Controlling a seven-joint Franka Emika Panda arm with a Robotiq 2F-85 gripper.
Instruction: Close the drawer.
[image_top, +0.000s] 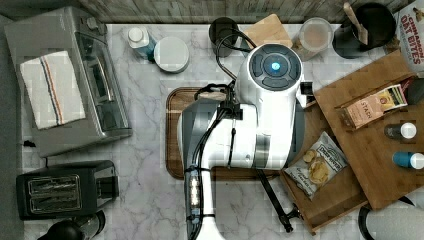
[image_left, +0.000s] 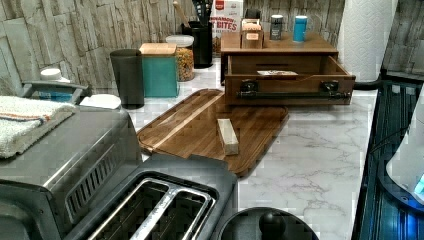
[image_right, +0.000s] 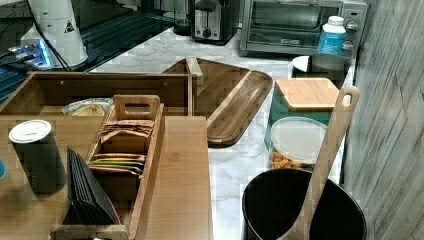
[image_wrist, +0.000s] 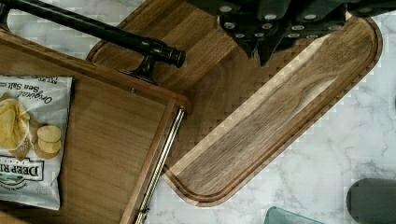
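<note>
The drawer (image_top: 336, 199) stands pulled out from under the wooden top board (image_top: 367, 150), with a bag of chips (image_top: 317, 166) lying inside. Its flat front panel (image_left: 290, 91) carries a long black bar handle (image_left: 292, 94), which the top view shows as a black bar (image_top: 274, 201). In the wrist view the drawer (image_wrist: 119, 140) and its handle (image_wrist: 107, 33) lie beside my gripper (image_wrist: 260, 52). The gripper hangs over the dark serving tray (image_wrist: 275, 116), close to the handle's end. Its fingers meet, shut, with nothing between them. My arm (image_top: 250, 125) hides the gripper in the top view.
The serving tray (image_left: 200, 125) holds a small wooden block (image_left: 227, 136) and reaches up to the drawer front. A toaster oven (image_top: 70, 80) and toaster (image_top: 62, 190) stand at the top view's left. Canisters (image_left: 160, 70), a utensil pot (image_right: 300, 210) and a paper towel roll (image_left: 362, 35) stand near the wall.
</note>
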